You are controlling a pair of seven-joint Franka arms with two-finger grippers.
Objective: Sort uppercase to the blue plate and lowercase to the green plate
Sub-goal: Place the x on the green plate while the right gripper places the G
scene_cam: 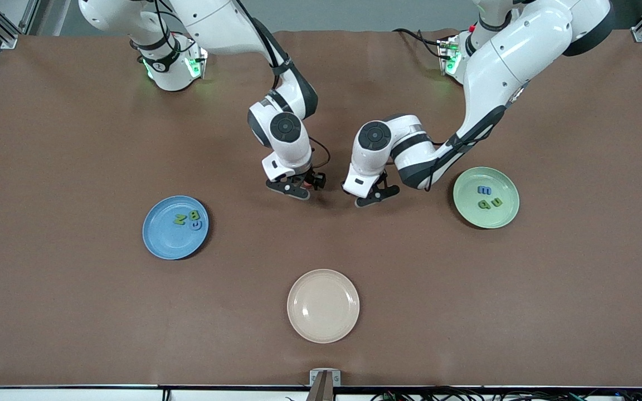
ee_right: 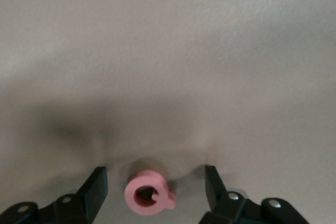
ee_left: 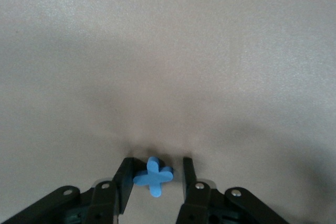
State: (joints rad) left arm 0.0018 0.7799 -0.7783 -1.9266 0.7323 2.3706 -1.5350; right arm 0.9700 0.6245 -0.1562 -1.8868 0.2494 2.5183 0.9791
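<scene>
In the left wrist view a blue lowercase x (ee_left: 154, 177) lies on the table between my left gripper's (ee_left: 157, 161) open fingers, touching one finger and clear of the other. In the right wrist view the pink uppercase Q (ee_right: 147, 193) lies flat between my right gripper's (ee_right: 155, 170) wide-open fingers, touching neither. In the front view both grippers, the left (scene_cam: 370, 196) and the right (scene_cam: 294, 189), are down at the table's middle and hide these letters. The blue plate (scene_cam: 160, 240) holds N (scene_cam: 179, 219), B (scene_cam: 195, 215) and G (scene_cam: 197, 224). The green plate (scene_cam: 472, 214) holds m (scene_cam: 484, 190), q (scene_cam: 485, 204) and u (scene_cam: 497, 203).
An empty beige plate (scene_cam: 323, 306) sits nearer the front camera than both grippers. The two grippers stand close beside each other, a small gap between them. The blue plate is toward the right arm's end, the green plate toward the left arm's end.
</scene>
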